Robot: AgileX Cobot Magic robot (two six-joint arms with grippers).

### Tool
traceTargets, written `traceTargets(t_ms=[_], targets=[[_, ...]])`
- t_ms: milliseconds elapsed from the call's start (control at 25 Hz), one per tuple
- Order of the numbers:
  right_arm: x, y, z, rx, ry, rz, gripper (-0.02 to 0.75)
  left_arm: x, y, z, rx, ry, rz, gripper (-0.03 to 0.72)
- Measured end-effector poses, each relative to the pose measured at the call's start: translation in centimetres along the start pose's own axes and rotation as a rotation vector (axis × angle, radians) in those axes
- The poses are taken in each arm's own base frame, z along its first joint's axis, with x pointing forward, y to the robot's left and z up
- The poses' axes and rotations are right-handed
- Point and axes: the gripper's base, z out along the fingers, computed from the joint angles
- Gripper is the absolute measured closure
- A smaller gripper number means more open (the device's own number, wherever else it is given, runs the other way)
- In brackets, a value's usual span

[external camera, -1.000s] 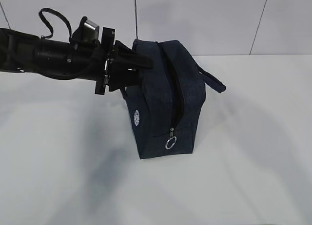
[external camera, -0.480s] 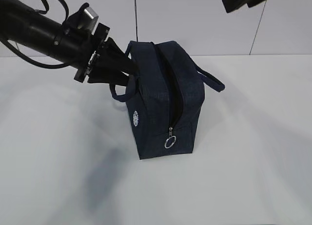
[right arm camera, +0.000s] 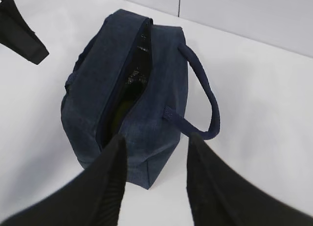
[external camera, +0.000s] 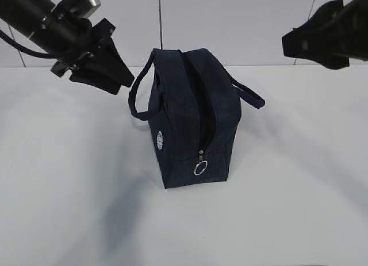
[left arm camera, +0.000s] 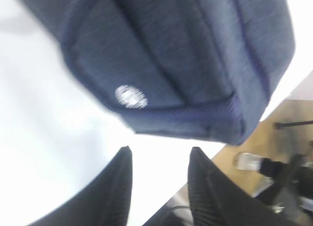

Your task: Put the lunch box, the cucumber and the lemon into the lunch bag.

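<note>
Left tool (external camera: 115,76) now clear of lunch bag (external camera: 192,125)

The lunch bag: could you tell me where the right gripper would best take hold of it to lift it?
Probably the right-side handle of the lunch bag. It arches clear of the bag's wall as an open loop, and the open right gripper hovers on that side. Come down from above, fingers straddling the strap across its width.

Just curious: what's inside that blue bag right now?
Through the lunch bag's open zipper slit, the right wrist view shows something yellowish-green deep inside; what it is cannot be told. The fabric hides everything else.
</note>
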Motion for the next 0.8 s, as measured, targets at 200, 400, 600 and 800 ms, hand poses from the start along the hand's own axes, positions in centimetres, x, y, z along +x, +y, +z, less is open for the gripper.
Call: traceTargets(t_ms=[200, 400, 600, 800], targets=[[3.0, 0.1, 0.8, -0.010, -0.124, -0.002, 0.439, 1.1, -1.5, -3.2, -0.164, -0.005, 0.036, 0.430], [7.0, 0.1, 2.5, -0.017, -0.156, -0.005, 0.441, 2.4, -4.8, -6.4, -0.229, -0.071, 0.077, 0.444], [10.0, 0.2, 3.3, -0.025, -0.189, 0.005, 0.441, 4.1, -8.1, -9.3, -0.219, -0.139, 0.108, 0.445], [10.9, 0.2, 4.8, -0.028, -0.178, 0.009, 0.441, 5.0, -9.7, -10.4, -0.212, -0.167, 0.155, 0.446]])
